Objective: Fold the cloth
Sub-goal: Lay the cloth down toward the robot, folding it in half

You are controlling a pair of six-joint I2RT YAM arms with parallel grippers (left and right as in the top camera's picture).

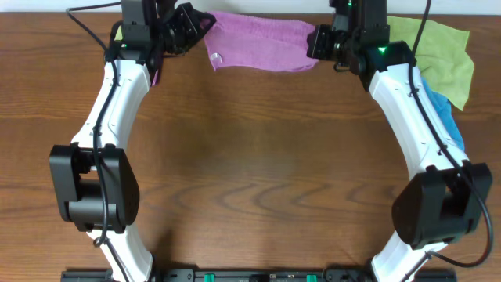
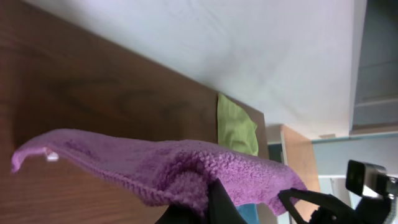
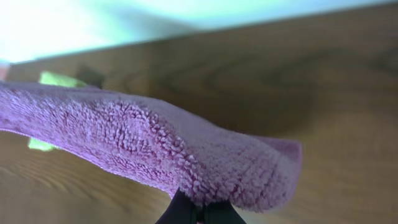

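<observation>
A purple cloth (image 1: 262, 43) hangs stretched along the table's (image 1: 250, 172) 12 o'clock edge, its ends pinched by the left gripper (image 1: 200, 26) and right gripper (image 1: 317, 41), with a yellow-green cloth (image 1: 446, 55) at 2 o'clock and open wood toward 6 o'clock.

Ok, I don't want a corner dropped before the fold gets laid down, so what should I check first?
1. Left gripper grips one end of the purple cloth: ok, terry bunches right at it in the left wrist view.
2. Right gripper grips the other end: ok.
3. Cloth stretched between them: ok, only a slight sag.
4. Cloth lifted off the wooden table: looks ok, as the wrist views show wood beyond its hanging edge.
5. White tag free, not pinched: ok.
6. Purple cloth apart from the yellow-green cloth: ok, because the yellow-green one lies on the table beyond the right gripper.
</observation>
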